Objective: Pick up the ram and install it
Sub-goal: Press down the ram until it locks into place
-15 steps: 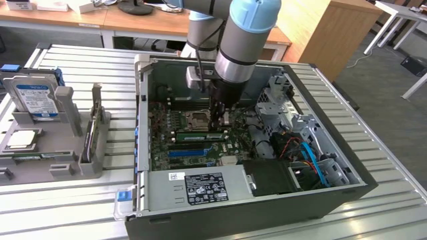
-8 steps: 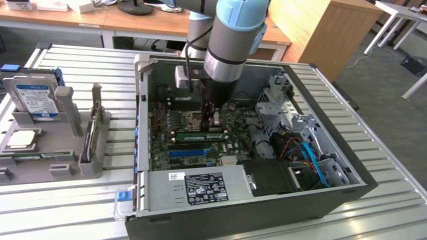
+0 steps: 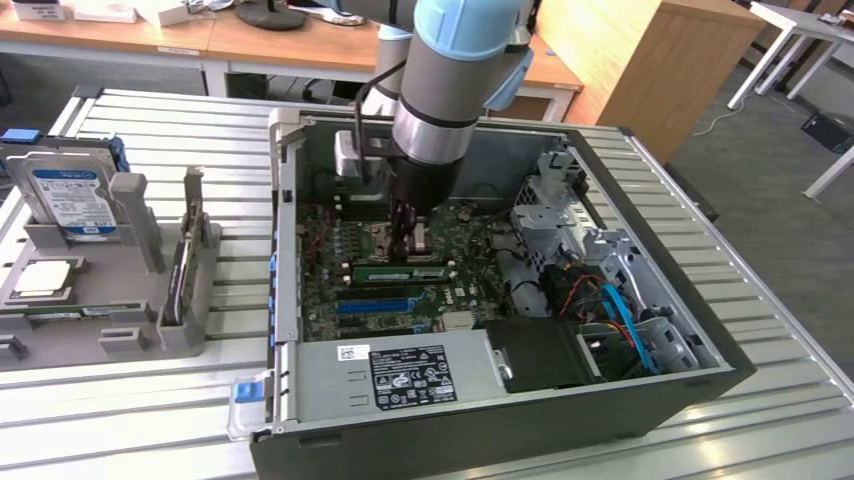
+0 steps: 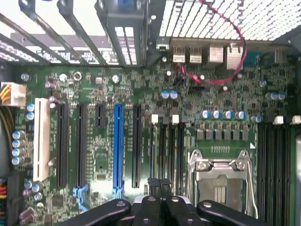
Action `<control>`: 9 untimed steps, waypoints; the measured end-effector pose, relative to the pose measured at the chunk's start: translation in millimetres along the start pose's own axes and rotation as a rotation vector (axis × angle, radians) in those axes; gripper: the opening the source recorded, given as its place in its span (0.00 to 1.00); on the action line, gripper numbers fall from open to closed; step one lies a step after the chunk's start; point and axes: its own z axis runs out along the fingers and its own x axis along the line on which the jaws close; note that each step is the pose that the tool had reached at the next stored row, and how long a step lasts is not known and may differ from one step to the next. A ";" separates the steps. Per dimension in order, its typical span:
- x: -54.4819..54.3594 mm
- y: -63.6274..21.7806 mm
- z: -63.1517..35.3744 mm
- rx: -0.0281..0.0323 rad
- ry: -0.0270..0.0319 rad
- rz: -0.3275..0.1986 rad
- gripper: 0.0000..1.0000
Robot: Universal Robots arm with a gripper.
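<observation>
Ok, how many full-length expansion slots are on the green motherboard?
5: one white plastic slot, two black slots beside it, one blue slot, and one more black slot past it. Others may be hidden.

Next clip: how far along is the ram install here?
Done, apparently: the ram sits along a slot on the motherboard inside the case. In hand: nothing; the end effector is shut and empty, just above the board. Left: whether the stick is fully seated and latched cannot be told.
</observation>
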 end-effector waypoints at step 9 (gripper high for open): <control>0.0 16.1 0.4 0.0001 0.0000 0.000 0.11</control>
